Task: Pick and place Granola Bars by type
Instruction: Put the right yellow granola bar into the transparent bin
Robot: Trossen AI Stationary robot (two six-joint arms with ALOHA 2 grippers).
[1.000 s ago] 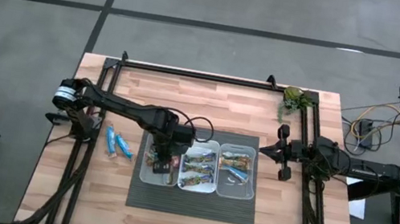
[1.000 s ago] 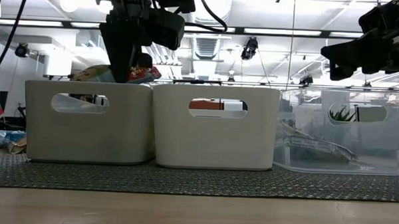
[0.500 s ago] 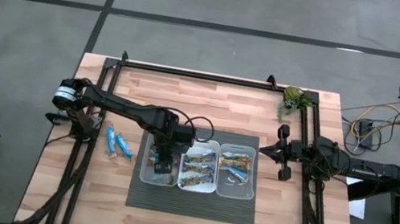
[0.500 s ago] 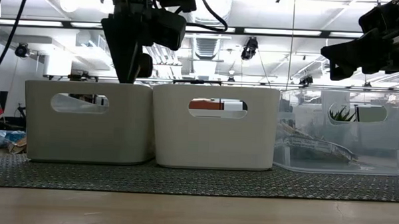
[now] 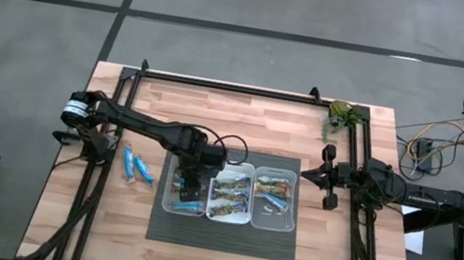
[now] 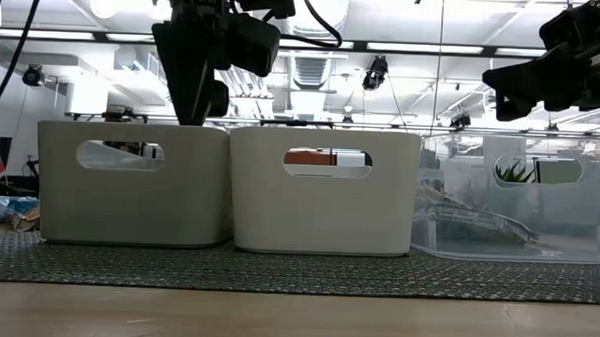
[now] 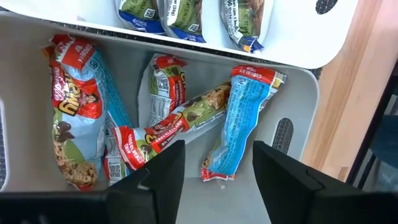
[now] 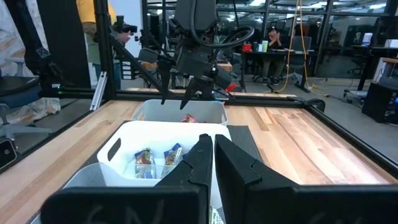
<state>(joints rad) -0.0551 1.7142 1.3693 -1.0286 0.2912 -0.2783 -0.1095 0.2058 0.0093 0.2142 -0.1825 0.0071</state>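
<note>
Your left gripper (image 7: pixel 214 177) hangs over the left bin (image 5: pixel 170 197), fingers spread apart with nothing between them. Straight below the gap lies a blue-wrapped bar (image 7: pixel 244 118), and beside it, toward one finger, a heap of red-marked bars (image 7: pixel 155 134) (their lower ends are cut off by the fingers). Beyond the bin's wall, the middle bin (image 7: pixel 298 37) holds green-and-blue bars (image 7: pixel 180 14), only partly in frame. Two blue bars (image 5: pixel 137 165) lie on the table outside the bins. Your right gripper (image 8: pixel 212 148) waits off to the right bin's (image 5: pixel 289 217) far side, fingers pressed together, empty. From table level the left and middle bins' contents are hidden.
</note>
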